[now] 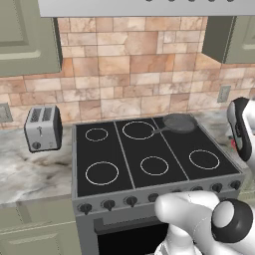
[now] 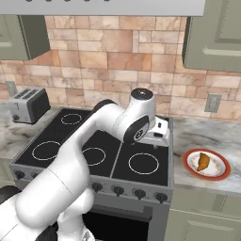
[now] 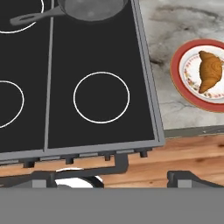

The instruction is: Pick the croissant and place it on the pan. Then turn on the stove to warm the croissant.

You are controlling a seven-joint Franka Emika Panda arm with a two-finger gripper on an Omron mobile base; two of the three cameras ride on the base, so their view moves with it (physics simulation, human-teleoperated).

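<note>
The croissant (image 3: 210, 70) is an orange-brown pastry lying on a white plate with a red-orange rim (image 3: 178, 65), on the counter right of the stove (image 3: 100, 57). It also shows in the right base view, croissant (image 2: 203, 161) on plate (image 2: 221, 175). The dark grey pan (image 1: 179, 122) sits on the stove's back right burner with its handle pointing left; the same pan (image 3: 94, 8) is at the top of the hand view. My gripper (image 3: 114, 179) hangs open and holds nothing, above the front right burner (image 3: 101, 97), left of the plate.
A silver toaster (image 1: 43, 128) stands on the marble counter left of the stove. Dark knobs (image 1: 131, 200) line the stove front. Wall cabinets and a range hood hang above. My arm (image 2: 117, 127) reaches across the cooktop.
</note>
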